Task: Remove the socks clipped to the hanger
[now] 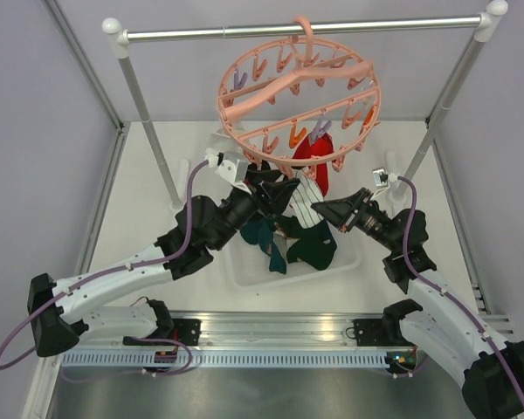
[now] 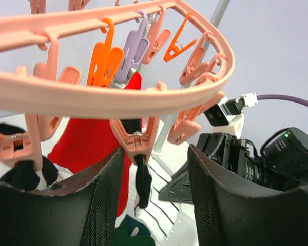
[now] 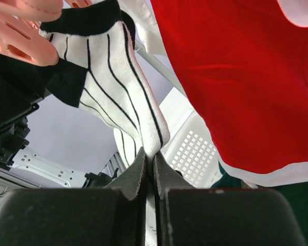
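1 round salmon-pink plastic ring hanger (image 1: 290, 82) | 1 red fabric sock (image 1: 311, 157) | 1 white fabric sock with thin black stripes (image 1: 304, 204) | 1 black fabric sock | 1 white fabric sock | dark teal fabric socks (image 1: 314, 249) — heaped, count unclear | 1 white perforated plastic tray (image 1: 349, 262) | 1 silver metal rail (image 1: 244, 32)

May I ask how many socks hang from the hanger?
At least 4 visible: a red sock under the hanger, a striped sock beside it, pinched by the right gripper, a black one and a white one at the hanger's left side. Others may be hidden.

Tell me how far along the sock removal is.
Done: dark teal socks lie in the white tray. In hand: the right claw is shut on the striped sock at its lower end, while the left claw is open around a pink clip. Left: that striped sock, the red sock, a black one and a white one hang clipped to the hanger.
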`<state>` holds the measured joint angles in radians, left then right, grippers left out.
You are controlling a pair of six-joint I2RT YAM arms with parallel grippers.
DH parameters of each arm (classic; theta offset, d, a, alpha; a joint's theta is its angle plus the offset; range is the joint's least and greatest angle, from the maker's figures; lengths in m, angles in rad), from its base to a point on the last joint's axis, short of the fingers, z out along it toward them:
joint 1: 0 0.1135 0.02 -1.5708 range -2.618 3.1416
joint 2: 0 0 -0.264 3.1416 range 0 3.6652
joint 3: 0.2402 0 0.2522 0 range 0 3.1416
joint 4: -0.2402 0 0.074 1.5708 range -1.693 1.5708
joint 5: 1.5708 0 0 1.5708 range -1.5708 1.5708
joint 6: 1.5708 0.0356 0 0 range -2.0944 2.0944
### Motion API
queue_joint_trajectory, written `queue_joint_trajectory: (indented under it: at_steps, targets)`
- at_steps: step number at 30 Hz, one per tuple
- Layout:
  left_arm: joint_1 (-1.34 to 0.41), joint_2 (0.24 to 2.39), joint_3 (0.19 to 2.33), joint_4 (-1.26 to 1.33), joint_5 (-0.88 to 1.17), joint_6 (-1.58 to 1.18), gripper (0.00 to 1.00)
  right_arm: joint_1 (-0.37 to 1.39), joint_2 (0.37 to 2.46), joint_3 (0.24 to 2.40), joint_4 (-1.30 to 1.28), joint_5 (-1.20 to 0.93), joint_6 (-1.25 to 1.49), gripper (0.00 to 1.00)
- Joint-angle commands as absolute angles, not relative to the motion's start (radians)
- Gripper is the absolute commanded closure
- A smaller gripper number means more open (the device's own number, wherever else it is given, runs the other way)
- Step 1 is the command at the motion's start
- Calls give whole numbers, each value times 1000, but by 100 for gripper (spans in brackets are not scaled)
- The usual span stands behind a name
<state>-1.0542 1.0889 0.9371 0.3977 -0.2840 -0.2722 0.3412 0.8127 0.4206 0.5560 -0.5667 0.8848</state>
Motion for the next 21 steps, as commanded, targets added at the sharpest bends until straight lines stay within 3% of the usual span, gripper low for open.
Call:
queue_joint_trajectory:
  at_steps: [1, 16, 21]
  targets:
    - [-1057, 1124, 1006, 405, -334, -183, 43, 345, 799, 463, 568, -557, 867, 99]
    - [-1048, 1146, 1052, 414, -410, -117, 44, 344, 793, 468, 552, -561, 861, 99]
    - [-1040, 1155, 1060, 422, -393, -112, 51, 345, 790, 468, 552, -561, 861, 99]
